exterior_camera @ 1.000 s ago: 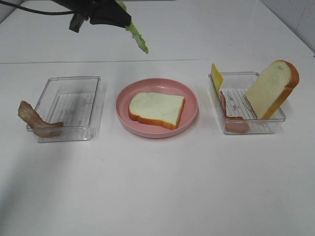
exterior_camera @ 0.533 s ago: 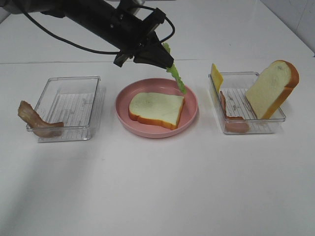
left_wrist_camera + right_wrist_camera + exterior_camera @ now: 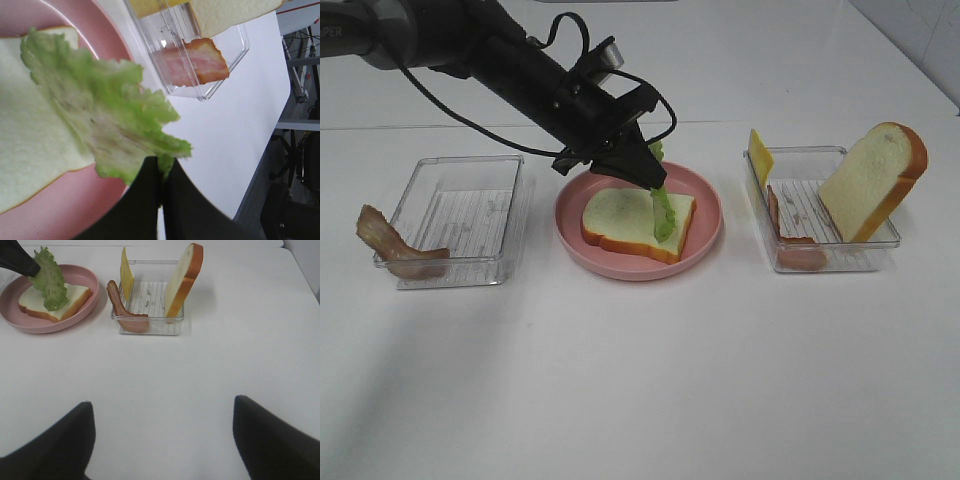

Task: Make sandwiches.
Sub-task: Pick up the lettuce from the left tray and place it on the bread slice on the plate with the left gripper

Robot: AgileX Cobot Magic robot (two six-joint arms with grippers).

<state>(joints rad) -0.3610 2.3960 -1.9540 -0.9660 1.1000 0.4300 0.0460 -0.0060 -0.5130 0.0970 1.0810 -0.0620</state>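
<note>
Mid-surface, plate carries base slice. Jaws of left gripper pinch lettuce, tip touching slice. Jaws of right gripper spread, empty. Unplaced: bacon, cheese, second slice.

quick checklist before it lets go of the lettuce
1. Left pincer shut on lettuce: ok.
2. Lettuce over the bread: ok.
3. Bread flat inside plate: ok.
4. Lettuce lying flat: not ok, it hangs from the pincer.
5. Lettuce tip touching bread: cannot tell.
6. Right pincer open, away from plate: ok.
</note>
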